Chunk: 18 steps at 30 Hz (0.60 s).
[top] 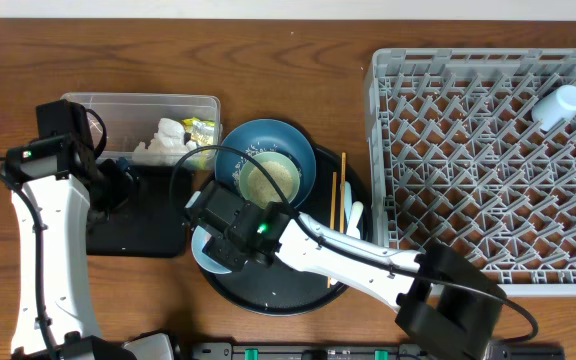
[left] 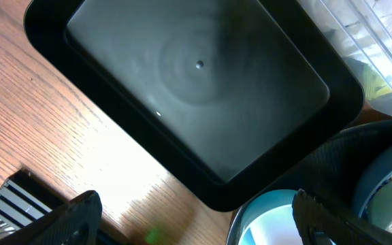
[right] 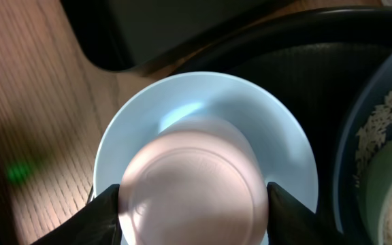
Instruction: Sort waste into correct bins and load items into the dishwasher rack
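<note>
Markings on pale cup in right gripper unreadable

Three bowls, two cups, one rack

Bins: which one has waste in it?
The clear tub: crumpled napkins and a yellow-green wrapper lie inside. The black rectangular tray looks bare.

The bench was brown wood with a visible grain. The shallow black tray looked like smooth, glossy plastic. The tub was clear plastic and the rack matt grey plastic. The light-blue bowl was smooth and shiny, the pale cup matt.
</note>
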### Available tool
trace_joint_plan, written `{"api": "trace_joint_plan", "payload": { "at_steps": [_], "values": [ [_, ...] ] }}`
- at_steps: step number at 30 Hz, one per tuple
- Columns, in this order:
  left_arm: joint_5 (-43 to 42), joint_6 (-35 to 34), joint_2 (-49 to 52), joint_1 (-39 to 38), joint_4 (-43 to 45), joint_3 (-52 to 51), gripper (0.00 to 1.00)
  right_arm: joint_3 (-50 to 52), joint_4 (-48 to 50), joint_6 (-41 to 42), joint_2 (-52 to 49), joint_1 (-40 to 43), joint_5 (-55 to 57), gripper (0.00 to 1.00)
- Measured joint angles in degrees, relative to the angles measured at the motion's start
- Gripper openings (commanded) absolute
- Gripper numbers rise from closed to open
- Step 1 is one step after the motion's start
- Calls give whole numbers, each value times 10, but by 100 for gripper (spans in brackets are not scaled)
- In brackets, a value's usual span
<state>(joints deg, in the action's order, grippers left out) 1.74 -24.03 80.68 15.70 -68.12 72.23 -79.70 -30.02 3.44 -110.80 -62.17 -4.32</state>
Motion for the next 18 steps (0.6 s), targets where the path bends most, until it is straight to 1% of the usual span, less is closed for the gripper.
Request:
{"api": "trace_joint_plan", "payload": {
  "at_steps": [7, 11, 14, 18],
  "values": [
    [0, 0, 0, 0, 0, 0, 91, 0, -3, 7, 1, 0, 5, 50],
    [0, 0, 0, 0, 0, 0, 91, -1, -28, 11, 13, 2, 9, 50],
    [0, 0, 0, 0, 0, 0, 91, 0, -48, 11, 40, 9, 9, 50],
    [0, 0, 0, 0, 0, 0, 91, 0, -63, 11, 107, 39, 10, 50]
  ]
}}
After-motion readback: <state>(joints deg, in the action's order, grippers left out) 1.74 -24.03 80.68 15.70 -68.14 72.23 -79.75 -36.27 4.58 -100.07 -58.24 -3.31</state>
